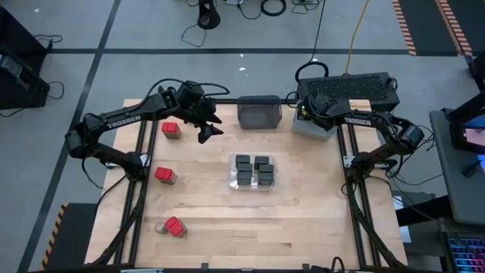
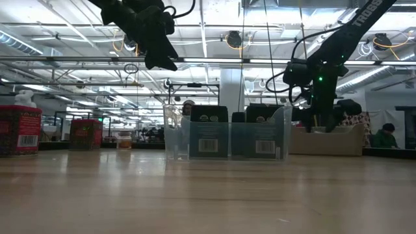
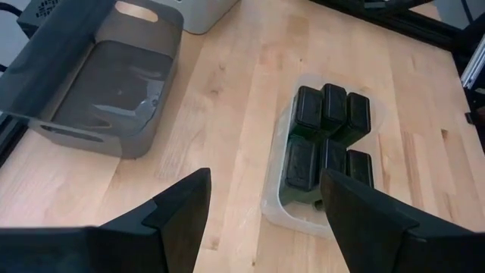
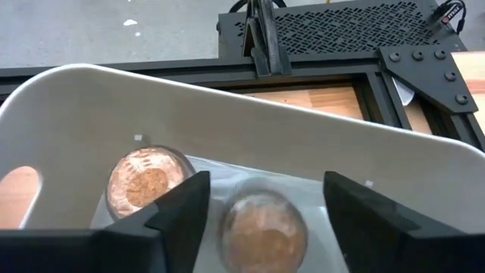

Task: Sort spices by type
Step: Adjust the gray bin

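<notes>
Open-ceilinged robotics lab, taped floor (image 1: 424, 30)

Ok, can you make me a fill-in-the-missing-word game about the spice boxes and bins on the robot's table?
1. The clear bin in the middle of the table holds only ____ spice boxes.
2. The number of red-topped boxes standing loose on the table is ____.
3. The dark grey bin has ____ inside it.
4. The right gripper is over the light grey bin, which holds round ____.

Missing words: black; three; nothing; jars
</notes>
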